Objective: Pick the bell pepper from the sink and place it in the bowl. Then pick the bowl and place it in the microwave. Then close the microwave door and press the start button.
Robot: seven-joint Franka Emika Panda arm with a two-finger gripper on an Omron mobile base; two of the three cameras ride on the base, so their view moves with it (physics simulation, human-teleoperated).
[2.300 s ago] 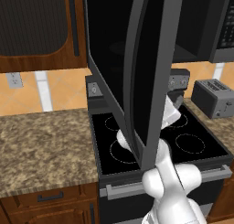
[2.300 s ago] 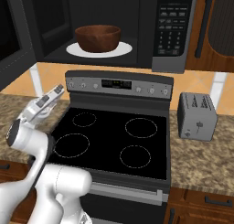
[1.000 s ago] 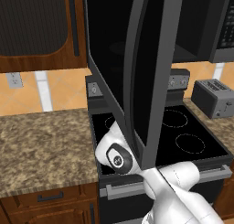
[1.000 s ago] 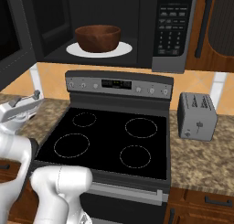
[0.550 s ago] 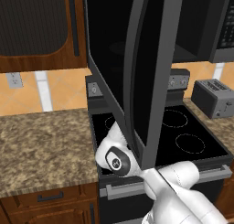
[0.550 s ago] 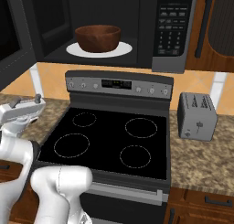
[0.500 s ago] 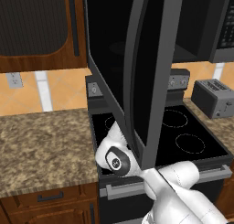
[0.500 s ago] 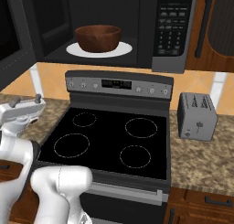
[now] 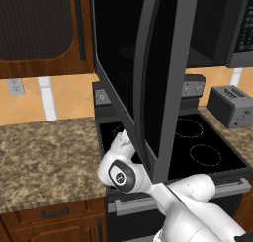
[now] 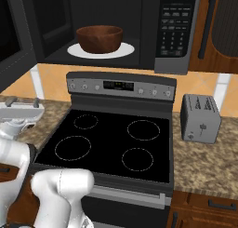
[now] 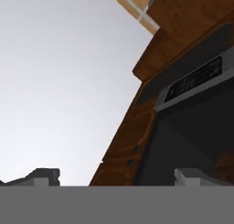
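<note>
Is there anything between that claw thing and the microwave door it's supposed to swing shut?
Nothing visible. In the right base view the open gripper sits low over the counter at the stove's left, and the microwave door hangs wide open just above. The bowl sits inside the microwave.

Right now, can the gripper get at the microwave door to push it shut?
Probably yes. The open gripper sits low at the stove's left edge, holding nothing, and the microwave door hangs wide open just above that side, with nothing visible between them.
</note>
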